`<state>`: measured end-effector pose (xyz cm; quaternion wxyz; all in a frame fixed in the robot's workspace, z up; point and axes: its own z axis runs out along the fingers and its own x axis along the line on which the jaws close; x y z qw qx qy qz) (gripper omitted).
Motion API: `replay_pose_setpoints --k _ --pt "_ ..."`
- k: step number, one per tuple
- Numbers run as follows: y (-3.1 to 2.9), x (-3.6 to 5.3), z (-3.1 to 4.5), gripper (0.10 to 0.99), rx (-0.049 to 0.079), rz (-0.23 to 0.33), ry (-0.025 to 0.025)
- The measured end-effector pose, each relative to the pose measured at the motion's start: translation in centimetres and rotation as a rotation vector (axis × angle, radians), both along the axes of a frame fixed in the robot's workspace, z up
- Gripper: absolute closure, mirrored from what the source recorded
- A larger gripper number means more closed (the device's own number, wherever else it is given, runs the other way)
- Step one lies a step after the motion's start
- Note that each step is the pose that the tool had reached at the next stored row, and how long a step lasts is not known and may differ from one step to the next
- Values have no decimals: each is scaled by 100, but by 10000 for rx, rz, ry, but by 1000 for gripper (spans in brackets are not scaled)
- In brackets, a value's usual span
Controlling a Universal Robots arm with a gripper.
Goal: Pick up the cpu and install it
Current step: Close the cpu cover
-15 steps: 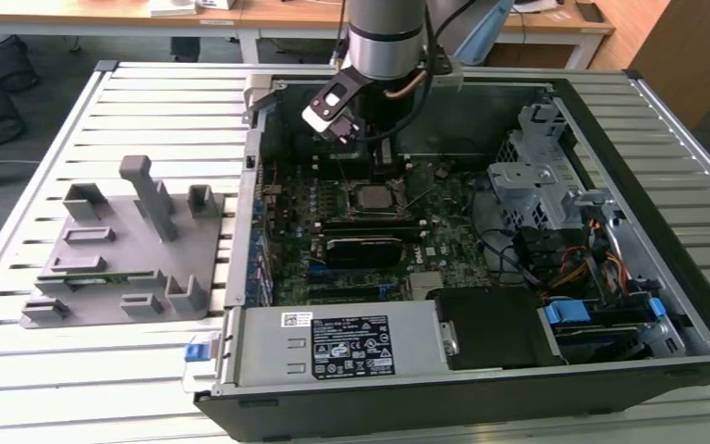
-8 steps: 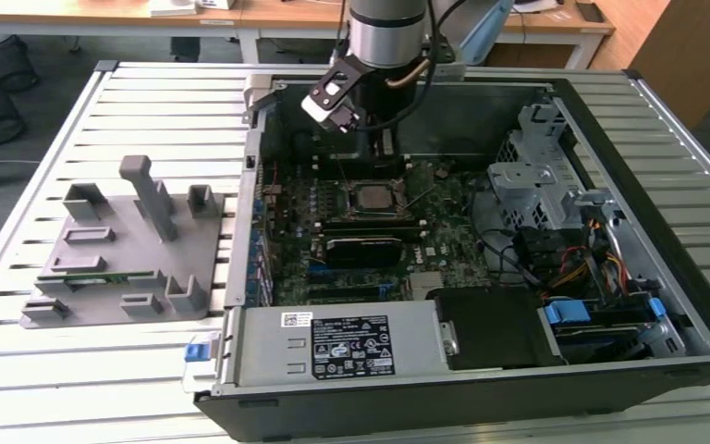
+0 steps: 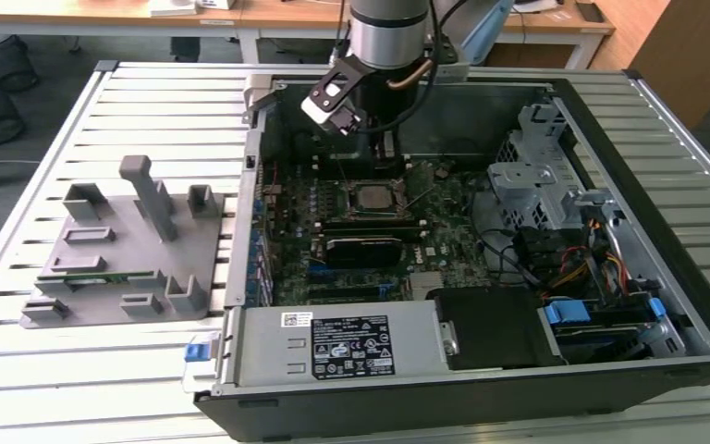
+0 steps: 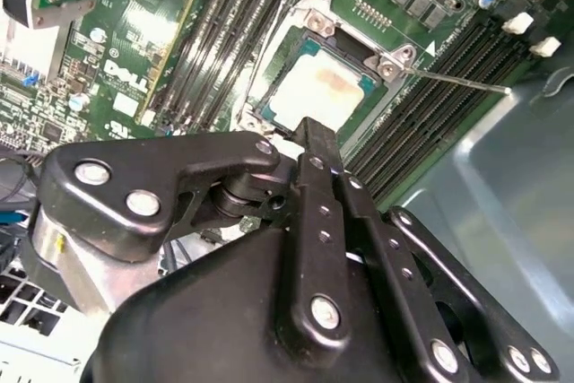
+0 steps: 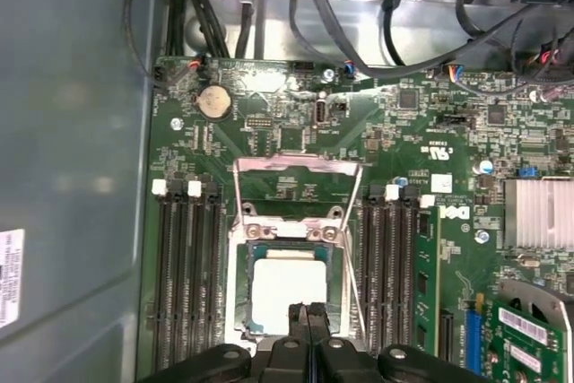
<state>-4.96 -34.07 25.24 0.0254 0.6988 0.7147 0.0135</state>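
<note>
The cpu lies flat in the motherboard socket, silvery-white top up, with a faint stain on it. The socket's metal load frame stands flipped open behind it. My gripper is shut with nothing between its fingers, its tips just over the cpu's near edge. In the second wrist view the cpu sits just beyond the shut gripper. In the exterior view the gripper hangs inside the open computer case, just above the cpu.
A thin socket lever sticks out sideways beside the memory slots. Cables and the case wall border the board. A grey plastic fixture holding a green strip stands at the exterior view's left.
</note>
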Motion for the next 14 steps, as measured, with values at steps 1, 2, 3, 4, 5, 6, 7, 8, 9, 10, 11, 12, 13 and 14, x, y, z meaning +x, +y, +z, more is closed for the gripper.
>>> replay_pose_setpoints --k 1,2,3,4,5,6,7,8,9,10,11,12,13,14 --pt "-4 0 0 980 1 0 0" --pt "-4 0 0 980 6 -2 0" --pt "-4 0 7 980 16 -2 1" --pt "-5 0 24 980 26 -1 0" --pt "-5 0 56 980 33 -1 2" --pt "-5 0 96 980 38 -1 3" --pt "-5 0 133 980 37 -2 6" --pt "-4 0 164 980 40 -1 9" --pt "-5 1 184 980 44 0 20" --pt "-5 6 188 980 54 1 37" --pt "-5 17 188 980 74 0 58" --pt "-5 30 189 980 138 -1 78" --pt "-5 45 189 980 230 -1 96" --pt "-4 61 188 980 340 -1 112"
